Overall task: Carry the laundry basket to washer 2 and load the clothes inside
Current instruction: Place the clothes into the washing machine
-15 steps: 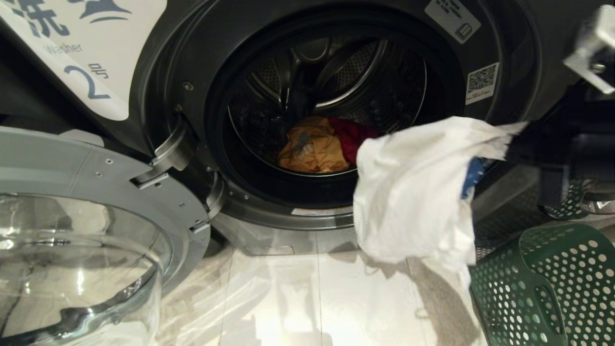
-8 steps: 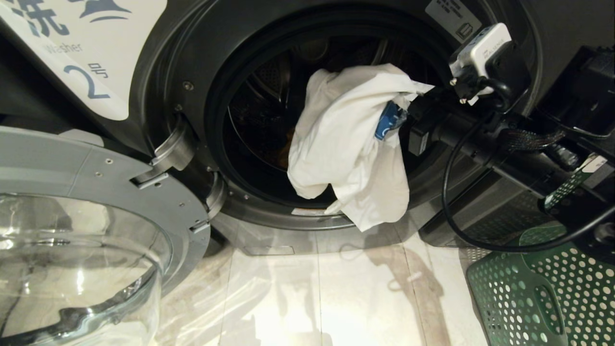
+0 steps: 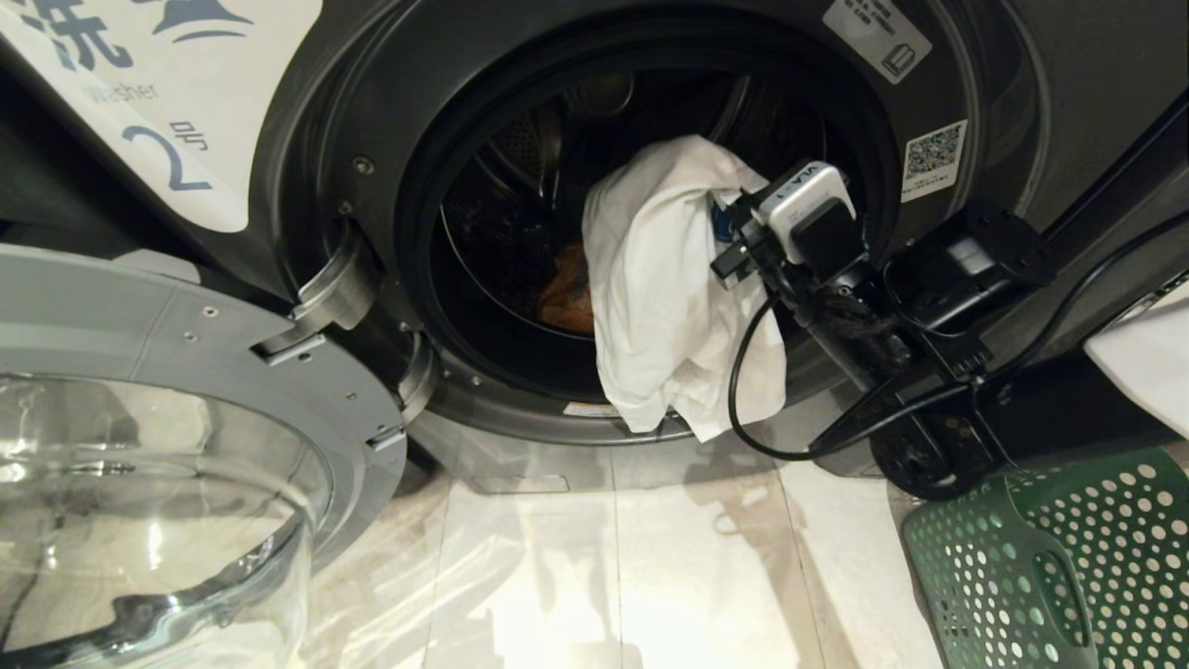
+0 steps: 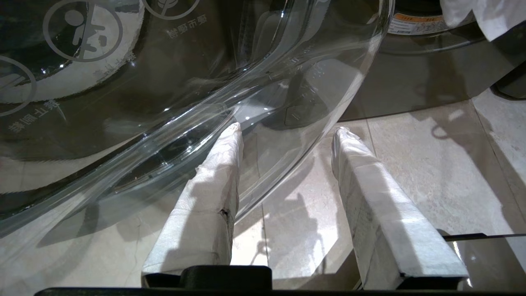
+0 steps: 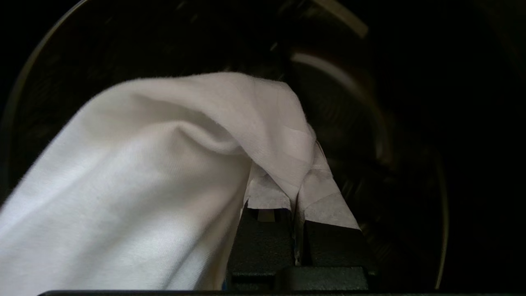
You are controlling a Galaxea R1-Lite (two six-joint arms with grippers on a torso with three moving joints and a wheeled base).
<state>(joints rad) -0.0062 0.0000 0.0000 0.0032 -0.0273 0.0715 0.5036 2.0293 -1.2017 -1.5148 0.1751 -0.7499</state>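
Washer 2 (image 3: pixel 307 102), dark grey with a blue "2" on its white label (image 3: pixel 176 158), fills the head view with its round door swung open. My right gripper (image 3: pixel 723 218) is at the right side of the drum mouth, shut on a white garment (image 3: pixel 664 288) that hangs down over the lower rim. The right wrist view shows the gripper (image 5: pixel 296 174) pinching the white cloth (image 5: pixel 144 172) before the dark drum. A bit of the yellow-orange garment (image 3: pixel 567 293) shows inside. The green laundry basket (image 3: pixel 1050 567) stands on the floor at the right. My left gripper (image 4: pixel 287 131) is open over the floor.
The open glass door (image 3: pixel 167 446) juts out at the left, and its curved glass (image 4: pixel 205 82) lies right beside my left fingers. Pale floor tiles (image 3: pixel 604 576) lie between door and basket. My right arm and its cable (image 3: pixel 743 409) cross the washer's lower right front.
My right arm has swung the white garment from the right of the washer over to the drum mouth. The cloth now hides the red garment and most of the yellow-orange one.
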